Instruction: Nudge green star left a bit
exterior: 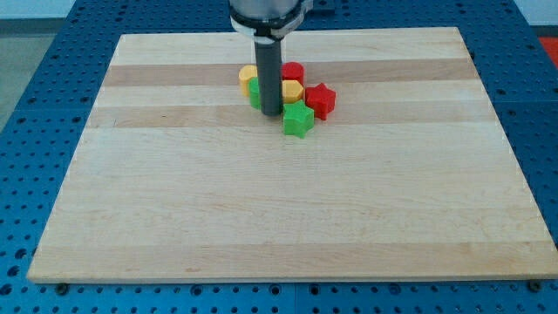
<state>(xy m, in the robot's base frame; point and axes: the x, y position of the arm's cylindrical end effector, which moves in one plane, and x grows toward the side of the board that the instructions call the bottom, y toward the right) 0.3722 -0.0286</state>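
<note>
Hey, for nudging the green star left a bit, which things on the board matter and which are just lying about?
Part of the job:
- green star
- my tip, just to the star's left near the view's top centre

Just lying about:
- red star
- red block, shape unclear
- yellow block left of the rod
- yellow block right of it
- green block, mostly hidden
- wooden board

Pale wood worktop, blocks bunched near the view's top centre: green star, red star just right of it, yellow blocks and, red block, green block partly behind my rod.
</note>
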